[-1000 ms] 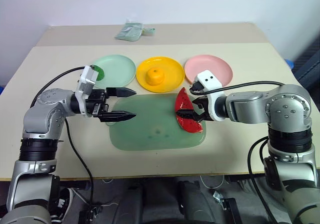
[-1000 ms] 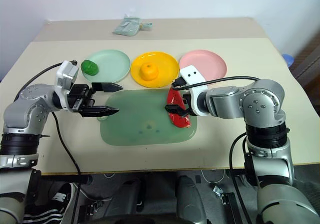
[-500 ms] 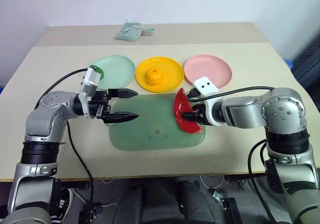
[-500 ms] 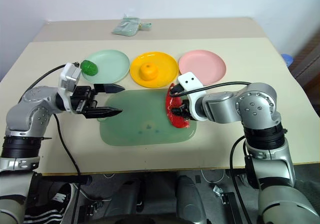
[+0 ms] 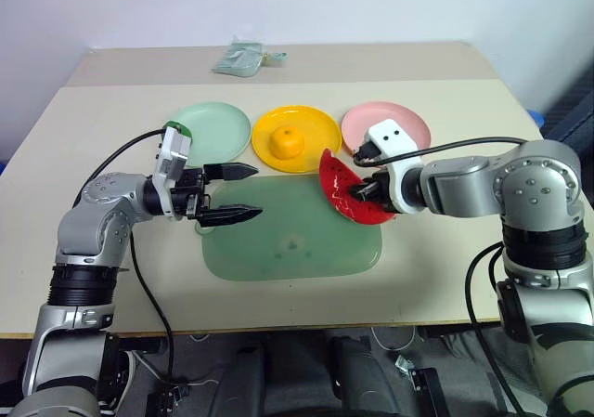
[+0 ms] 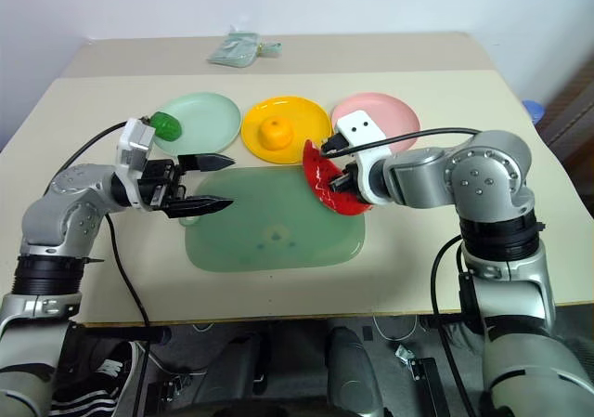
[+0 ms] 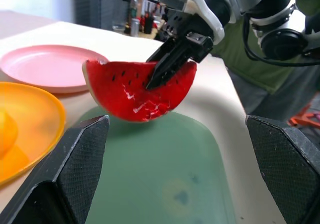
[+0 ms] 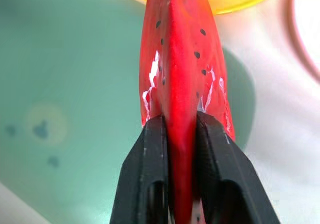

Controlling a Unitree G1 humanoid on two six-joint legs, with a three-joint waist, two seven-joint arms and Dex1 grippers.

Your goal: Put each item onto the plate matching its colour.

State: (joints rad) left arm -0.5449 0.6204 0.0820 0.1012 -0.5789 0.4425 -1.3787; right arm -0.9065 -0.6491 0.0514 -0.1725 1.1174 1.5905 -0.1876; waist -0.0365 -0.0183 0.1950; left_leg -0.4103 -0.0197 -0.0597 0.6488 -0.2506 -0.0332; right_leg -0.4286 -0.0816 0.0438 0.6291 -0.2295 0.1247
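— Currently, where is the watermelon wedge (image 5: pixel 348 192)?
— Clamped edge-on in the right gripper (image 5: pixel 364 190), clear of the mat (image 5: pixel 288 241) — presumably bound for the pink plate (image 5: pixel 408 120). Left gripper (image 5: pixel 243 192) idles, fingers apart.

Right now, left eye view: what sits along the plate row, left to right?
Green leafy ball → mint green plate → orange on the yellow plate → pink plate.
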